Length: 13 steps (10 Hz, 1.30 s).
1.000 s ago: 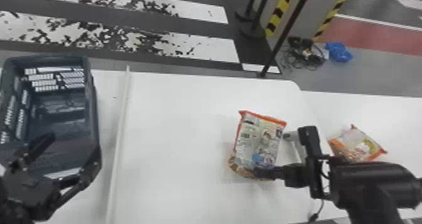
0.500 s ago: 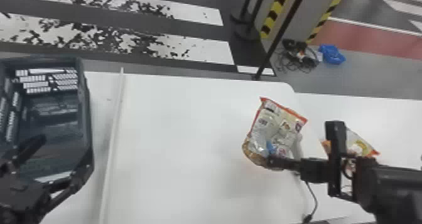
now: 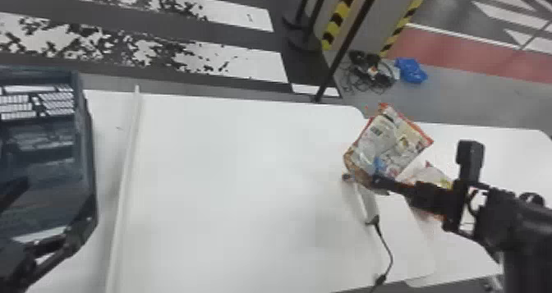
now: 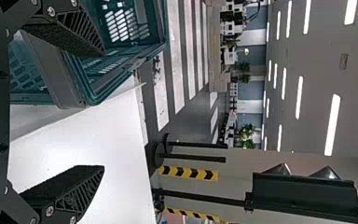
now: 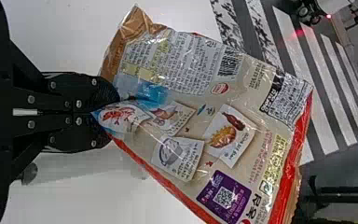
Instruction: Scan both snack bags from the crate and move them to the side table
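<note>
Snack bag [image 5: 191, 116] — likely light, slick, crushable, best held by an edge — is pinched in the right gripper [image 5: 115, 106], the left gripper [image 4: 103, 109] gaping, empty.

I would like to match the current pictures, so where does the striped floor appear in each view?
Head view: striped floor at upper left, beyond the table's far edge.
Left wrist view: striped floor beyond the crate.
Right wrist view: striped floor beyond the snack bag.
Shared landmark: white tabletop.

Head view high, angled downward
</note>
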Each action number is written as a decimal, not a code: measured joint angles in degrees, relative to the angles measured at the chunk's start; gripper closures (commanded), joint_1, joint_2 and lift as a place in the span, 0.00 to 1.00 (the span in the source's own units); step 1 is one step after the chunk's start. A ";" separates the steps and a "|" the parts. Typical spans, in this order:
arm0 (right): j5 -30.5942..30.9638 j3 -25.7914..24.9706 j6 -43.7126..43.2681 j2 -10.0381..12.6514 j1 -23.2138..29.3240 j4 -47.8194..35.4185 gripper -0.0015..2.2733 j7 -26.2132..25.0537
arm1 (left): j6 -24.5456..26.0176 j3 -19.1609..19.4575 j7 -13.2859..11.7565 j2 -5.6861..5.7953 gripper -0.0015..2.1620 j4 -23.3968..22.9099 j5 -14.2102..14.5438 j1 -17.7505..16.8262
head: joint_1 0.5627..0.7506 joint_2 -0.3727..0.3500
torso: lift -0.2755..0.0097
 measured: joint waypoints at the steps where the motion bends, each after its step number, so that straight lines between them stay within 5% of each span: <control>1: -0.52 -1.44 -0.72 -1.18 -1.24 2.33 0.99 -1.51 | 0.00 0.00 0.00 0.00 0.07 0.05 0.00 0.00 | 0.70 0.03 | 0.70; 4: -0.67 -2.96 -9.24 -4.59 -6.12 14.99 0.99 -8.64 | 0.00 0.04 0.00 0.00 0.07 0.06 0.00 -0.01 | 0.70 0.03 | 0.70; 11: -1.41 -1.39 -28.76 -6.68 -12.58 38.80 0.96 -33.58 | -0.71 0.09 0.00 0.10 0.07 0.23 0.16 0.06 | 0.70 0.03 | 0.70; 12: -1.91 -1.38 -29.64 -6.90 -13.04 40.38 0.82 -34.00 | -0.83 0.16 0.00 0.16 0.07 0.24 0.28 0.06 | 0.70 0.03 | 0.70; 13: -2.24 -1.38 -29.77 -7.05 -13.25 41.19 0.51 -34.36 | -1.00 0.23 -0.01 0.17 0.07 0.24 0.43 0.06 | 0.70 0.03 | 0.70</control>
